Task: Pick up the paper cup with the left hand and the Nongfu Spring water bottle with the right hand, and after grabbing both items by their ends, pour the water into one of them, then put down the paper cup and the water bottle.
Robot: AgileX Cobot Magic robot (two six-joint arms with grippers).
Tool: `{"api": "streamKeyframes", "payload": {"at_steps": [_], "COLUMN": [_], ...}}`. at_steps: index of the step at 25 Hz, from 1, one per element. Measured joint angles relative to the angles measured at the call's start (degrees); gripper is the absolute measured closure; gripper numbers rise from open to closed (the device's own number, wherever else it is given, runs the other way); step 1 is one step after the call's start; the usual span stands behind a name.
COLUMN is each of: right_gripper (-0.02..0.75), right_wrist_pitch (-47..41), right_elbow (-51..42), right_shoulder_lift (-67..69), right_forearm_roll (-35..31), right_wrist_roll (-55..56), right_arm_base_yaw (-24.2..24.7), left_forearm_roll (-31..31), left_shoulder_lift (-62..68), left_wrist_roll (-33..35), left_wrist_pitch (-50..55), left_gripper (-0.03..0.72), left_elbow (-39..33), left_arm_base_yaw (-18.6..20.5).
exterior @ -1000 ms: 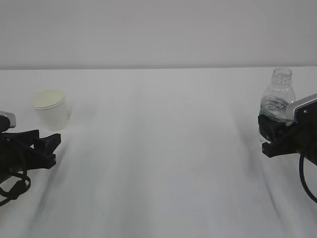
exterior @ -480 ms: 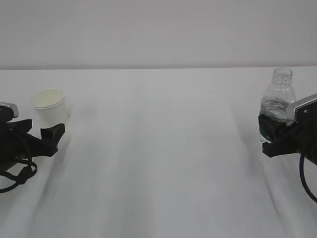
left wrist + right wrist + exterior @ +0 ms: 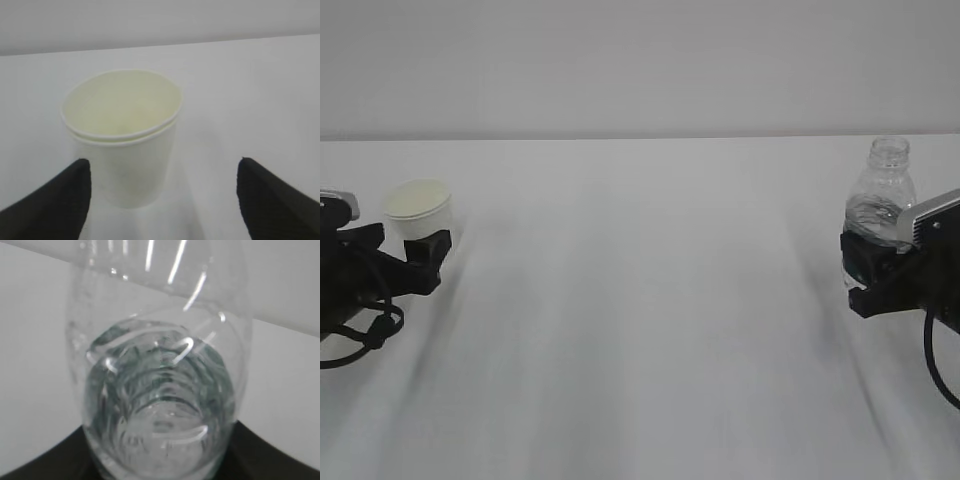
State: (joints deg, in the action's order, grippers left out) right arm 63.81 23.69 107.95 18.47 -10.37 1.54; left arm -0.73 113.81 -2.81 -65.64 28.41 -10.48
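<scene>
Closing in: left tool (image 3: 162, 200) has spread wide and slid fwd since a sec ago, its fingers now just short of the paper cup (image 3: 122, 135), which stands upright at the desk's (image 3: 640, 300) left, not yet touched. Right tool (image 3: 868, 272), unmoved, clamps the Nongfu Spring water bottle (image 3: 882, 195) low down, bottle upright w/ water inside. Next step, probably: squeeze the cup.

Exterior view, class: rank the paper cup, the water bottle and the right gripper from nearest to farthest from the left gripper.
1. Paper cup, just ahead of the left gripper's open jaws, far left.
2. Right gripper, far right.
3. Water bottle, held there; too close to rank apart.
</scene>
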Motion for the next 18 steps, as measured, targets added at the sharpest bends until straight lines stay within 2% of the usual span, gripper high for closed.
{"api": "streamKeyframes", "payload": {"at_steps": [6,18], "right_gripper": [0.381,0.381], "right_wrist_pitch": [0.0,0.0], "right_elbow": [0.0,0.0], "right_shoulder_lift": [0.0,0.0], "right_forearm_roll": [0.1,0.2], "right_wrist_roll": [0.1,0.1], "right_arm_base_yaw": [0.0,0.0], "left_forearm_roll": [3.7,3.8], "left_shoulder_lift": [5.0,10.0], "left_wrist_roll": [0.0,0.0], "left_wrist_pitch": [0.0,0.0], "left_gripper": [0.018,0.061], "left_elbow": [2.4,8.4], "left_arm_base_yaw": [0.0,0.0]}}
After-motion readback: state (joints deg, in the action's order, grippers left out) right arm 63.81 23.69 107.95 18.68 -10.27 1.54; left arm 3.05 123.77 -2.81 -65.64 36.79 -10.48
